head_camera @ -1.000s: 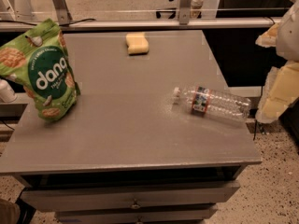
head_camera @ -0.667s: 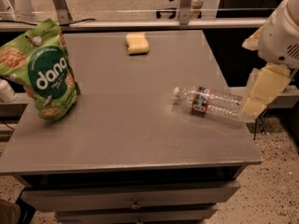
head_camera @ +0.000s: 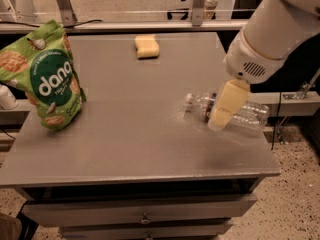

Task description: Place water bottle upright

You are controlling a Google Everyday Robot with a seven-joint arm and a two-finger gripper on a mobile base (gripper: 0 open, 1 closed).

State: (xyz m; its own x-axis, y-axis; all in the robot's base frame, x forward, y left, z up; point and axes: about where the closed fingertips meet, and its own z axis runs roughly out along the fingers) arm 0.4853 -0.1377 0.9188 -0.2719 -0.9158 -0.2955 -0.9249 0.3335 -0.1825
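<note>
My gripper [head_camera: 220, 118] hangs low over the right part of the table [head_camera: 125, 134]; how wide it stands I cannot tell. The water bottle [head_camera: 250, 117] lies on its side right beneath me, its labelled middle behind my tip. Its long axis runs across me: white cap pointing off to my left, base to my right. I judge the next move is a grasp across that axis, then swinging the cap upward.

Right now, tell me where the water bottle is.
In the camera view, the water bottle lies on its side near the table's right edge, beneath the gripper.
</note>
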